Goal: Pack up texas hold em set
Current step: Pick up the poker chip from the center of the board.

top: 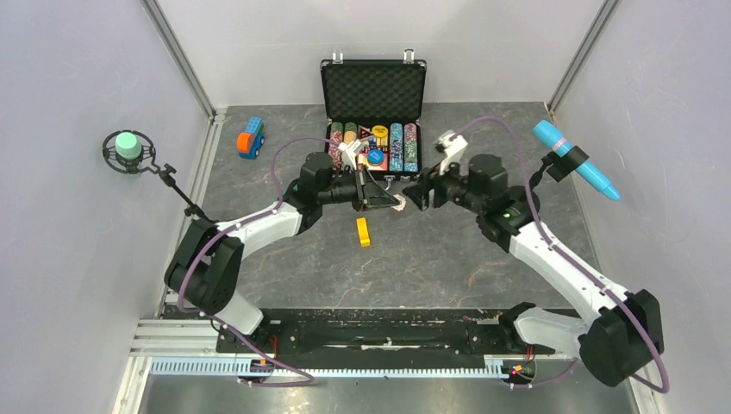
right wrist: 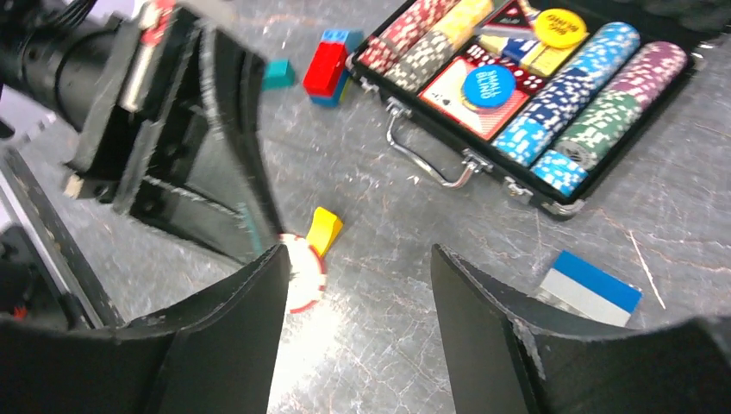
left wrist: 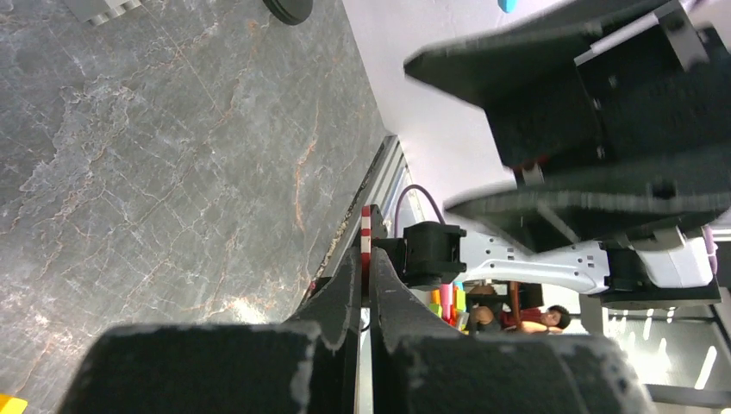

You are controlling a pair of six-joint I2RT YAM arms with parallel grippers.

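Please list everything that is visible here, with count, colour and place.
case: one, black, open, far middle of table.
chip rows: several, mixed colours, inside case.
loose chip: one, red-white, in left gripper.
yellow block: one, yellow, table centre.
toy bricks: few, red, blue, teal, left of case.
flat piece: one, blue-white, near case corner.
pen-shaped thing: one, blue, right wall.
capped device: one, green, left wall.
left gripper: one, black, shut on loose chip.
right gripper: one, black, open, facing chip.

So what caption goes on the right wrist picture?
Left gripper pinching a red-and-white round chip near the open black chip-filled briefcase.
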